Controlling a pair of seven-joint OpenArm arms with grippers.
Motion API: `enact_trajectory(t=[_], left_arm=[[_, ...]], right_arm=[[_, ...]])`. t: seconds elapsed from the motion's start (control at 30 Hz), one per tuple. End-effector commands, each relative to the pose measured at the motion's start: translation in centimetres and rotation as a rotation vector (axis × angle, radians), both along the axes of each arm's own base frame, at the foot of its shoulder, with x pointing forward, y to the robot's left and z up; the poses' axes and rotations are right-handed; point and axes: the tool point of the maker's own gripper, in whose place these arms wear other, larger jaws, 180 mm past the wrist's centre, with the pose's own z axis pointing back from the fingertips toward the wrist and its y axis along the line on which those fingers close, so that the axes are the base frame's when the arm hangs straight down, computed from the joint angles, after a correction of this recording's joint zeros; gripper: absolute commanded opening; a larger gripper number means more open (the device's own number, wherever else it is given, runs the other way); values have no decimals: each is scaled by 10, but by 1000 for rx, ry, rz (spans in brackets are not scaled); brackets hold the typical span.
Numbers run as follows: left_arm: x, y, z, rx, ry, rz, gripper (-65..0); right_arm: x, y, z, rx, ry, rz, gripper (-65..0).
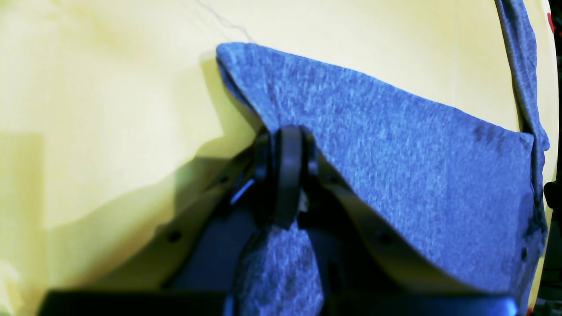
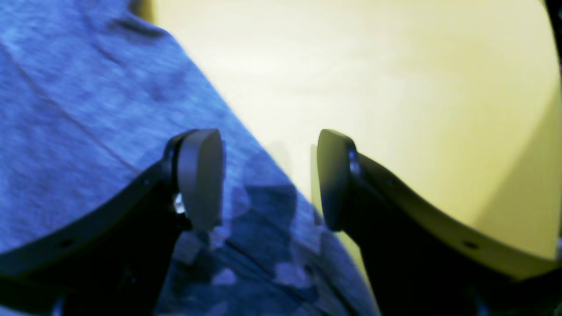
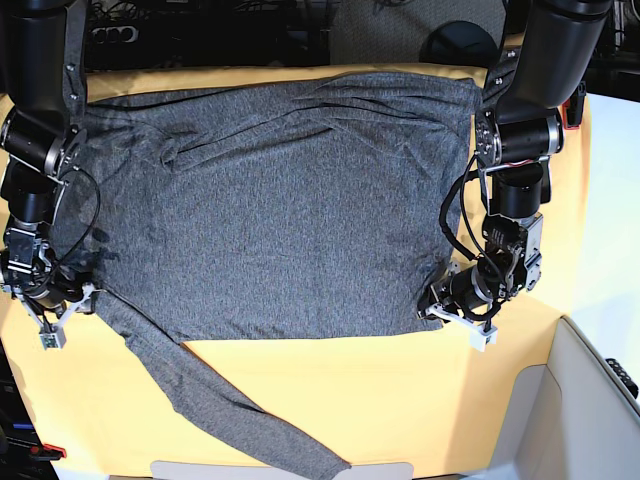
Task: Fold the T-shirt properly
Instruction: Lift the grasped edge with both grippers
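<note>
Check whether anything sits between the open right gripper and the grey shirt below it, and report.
Nothing visible does. The right gripper is open, with only air between its jaws and the T-shirt, whose edge runs right under them on the yellow cloth. The left gripper is shut on the shirt's other side.

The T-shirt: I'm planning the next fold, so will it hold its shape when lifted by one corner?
Probably not. The T-shirt looks thin and floppy: it wrinkles near the collar, and its sleeve trails limply. The left end effector pinches an edge, which bunches, so it would likely sag.
</note>
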Motion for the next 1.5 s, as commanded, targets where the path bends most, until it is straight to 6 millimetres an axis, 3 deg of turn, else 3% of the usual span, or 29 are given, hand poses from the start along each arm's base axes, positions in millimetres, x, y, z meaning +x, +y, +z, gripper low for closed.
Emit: enact_trajectory(t=[0.0,0.13,0.23,0.5,0.83,0.9,1.03,1.1,1.3,1.47], left_arm=[[8,4,12,17,-18,-8,-649],[8,4,12,17,-18,-8,-649],[8,4,11,17,-17,-8,-649],[7,4,11,16,-15,-9,-649],[7,4,11,16,-15,-9,-649],[7,4,11,16,-15,-9,-649],[7,3,11,15,-15,-10,-649],[7,2,11,14,-15,-11,-649],[8,5,22,34,-53,-29,-649],[6,6,41,72,-103,-70,-649]], right_arm=[[15,-13,30,-16,-95,-14,-306],[6,-27,24,-42,-110,-48,-306],[2,-24,16,-42,-97,-46,-306],[9,5,5,-7,-94,-9,-306],[12,17,1,4,-91,9,-308],[12,20,-1,5,-86,17,-347],[8,25,-6,15,-77,34,-579],[11,26,-3,19,-104,40,-642],[12,20,6,-1,-172,41,-648],[7,-1,24,-74,-216,39,-648]])
